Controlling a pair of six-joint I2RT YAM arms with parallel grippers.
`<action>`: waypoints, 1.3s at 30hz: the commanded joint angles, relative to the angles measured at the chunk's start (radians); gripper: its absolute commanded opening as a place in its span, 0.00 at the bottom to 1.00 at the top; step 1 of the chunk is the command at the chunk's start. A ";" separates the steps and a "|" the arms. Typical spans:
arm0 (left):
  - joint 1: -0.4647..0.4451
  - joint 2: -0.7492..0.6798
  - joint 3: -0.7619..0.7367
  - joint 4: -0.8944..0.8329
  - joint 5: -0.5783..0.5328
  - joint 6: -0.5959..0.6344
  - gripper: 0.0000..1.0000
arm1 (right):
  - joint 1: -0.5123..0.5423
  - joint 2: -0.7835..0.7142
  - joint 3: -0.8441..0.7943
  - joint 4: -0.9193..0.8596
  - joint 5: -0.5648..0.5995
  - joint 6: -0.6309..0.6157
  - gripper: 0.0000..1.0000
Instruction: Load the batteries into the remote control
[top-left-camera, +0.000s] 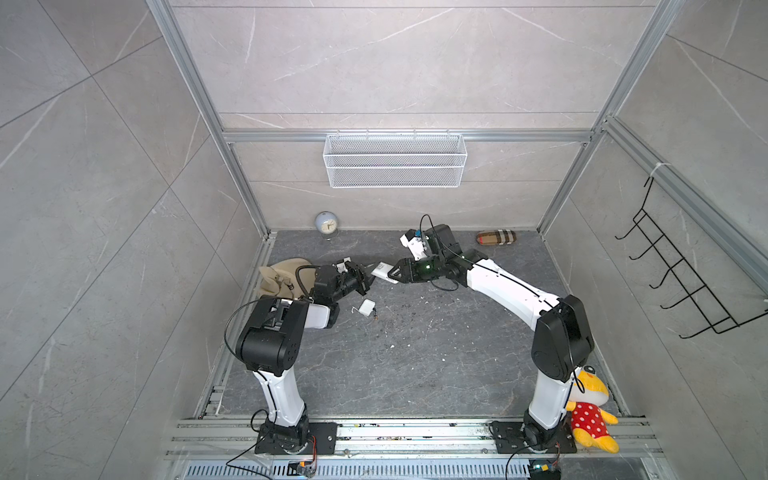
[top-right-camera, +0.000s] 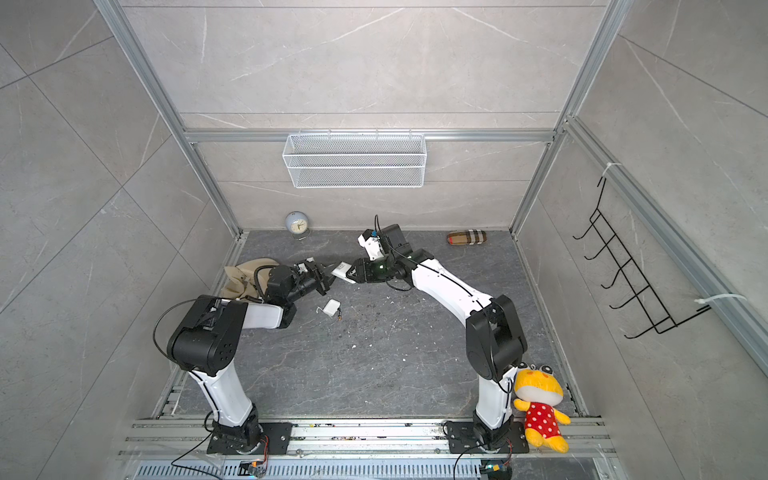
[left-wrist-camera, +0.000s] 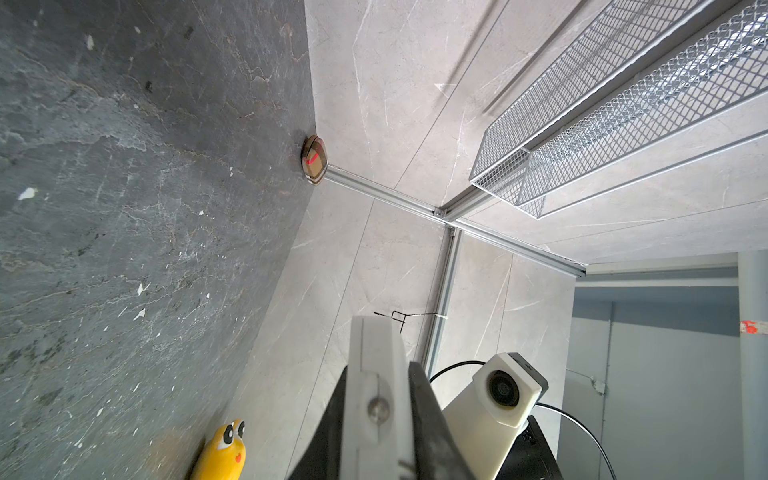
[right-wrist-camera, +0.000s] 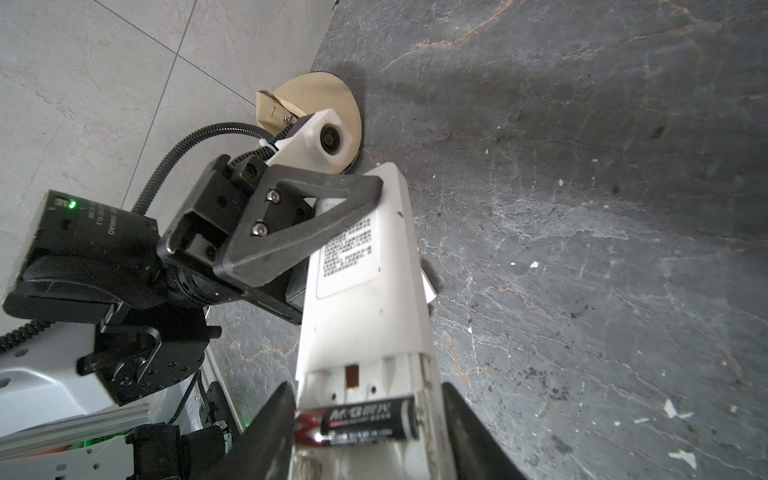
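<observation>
The white oblong plastic remote control (right-wrist-camera: 365, 299) hangs in the air above the dark grey stone-patterned bench (top-left-camera: 415, 357), bridging the gap between the two arms. The left end effector (top-left-camera: 368, 277) is clenched on the remote's labelled end, with one dark finger (right-wrist-camera: 291, 232) laid across the printed sticker. The right end effector (right-wrist-camera: 365, 388) straddles the opposite end, a finger along each long edge. Whether it is pressing on the remote I cannot tell.

Only the right wrist view shows the remote's open battery compartment. One black cylindrical battery with a red end (right-wrist-camera: 365, 417) lies crosswise in it. In both top views the remote is just a small white slab, and the left wrist view catches it edge-on between that arm's fingers.

On the bench below the remote, toward the arm bases, lies the small white square back cover (top-left-camera: 366, 307). A tiny dark sliver (top-left-camera: 375, 318) sits just beside it, too small to identify.

Beyond the remote, a white wire-mesh basket (top-left-camera: 395, 160) hangs on the back wall. To the remote's left slumps a beige cloth bag (top-left-camera: 282, 274), its contents hidden. To the remote's right, a plaid oblong case (top-left-camera: 496, 238) lies against the wall.
</observation>
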 joint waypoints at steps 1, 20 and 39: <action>0.001 -0.050 0.040 0.042 0.017 -0.004 0.00 | 0.009 0.013 0.029 0.006 -0.012 0.000 0.54; 0.000 -0.123 0.061 -0.028 0.025 0.036 0.00 | 0.021 0.039 0.098 -0.081 -0.035 0.020 0.48; 0.001 -0.161 0.048 -0.073 0.013 0.078 0.00 | 0.013 -0.010 0.102 -0.020 -0.089 0.152 0.70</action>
